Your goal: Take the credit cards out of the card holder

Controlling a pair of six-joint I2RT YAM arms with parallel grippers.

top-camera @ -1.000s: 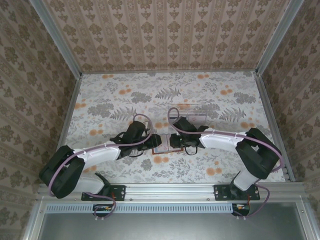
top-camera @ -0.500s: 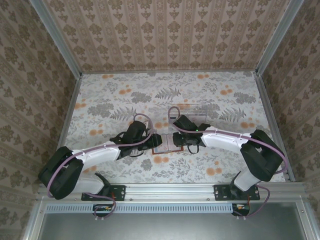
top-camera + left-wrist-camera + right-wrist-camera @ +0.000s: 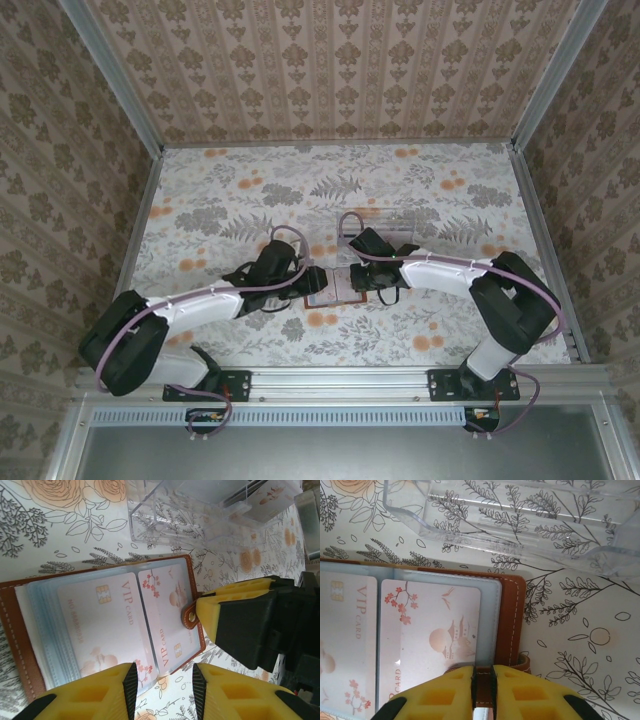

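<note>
Credit cards [image 3: 105, 630] sit tucked in the open card holder [image 3: 14, 625], two of them showing side by side. Both are pale pink, printed "VIP CARD", each with a small gold chip, red blossom sprigs and a faint sun-and-pavilion drawing. They lie under clear sleeves edged grey-blue (more sleeves are stacked beneath at one side). The holder is brown with pale stitching and lies flat and spread open on the floral tabletop [image 3: 250, 190], between the two arms and just beside a clear plastic tray [image 3: 520, 525]. A brown strap [image 3: 521, 660] with a metal snap [image 3: 190, 616] juts from its edge. The right fingers [image 3: 445, 692] are clenched on that strap, the brown tab pinched in the thin slit between them. The left fingers [image 3: 95, 697] are spread apart, grasping nothing, with an edge of the holder and one card's corner in the gap; whether they touch it I cannot tell.
</note>
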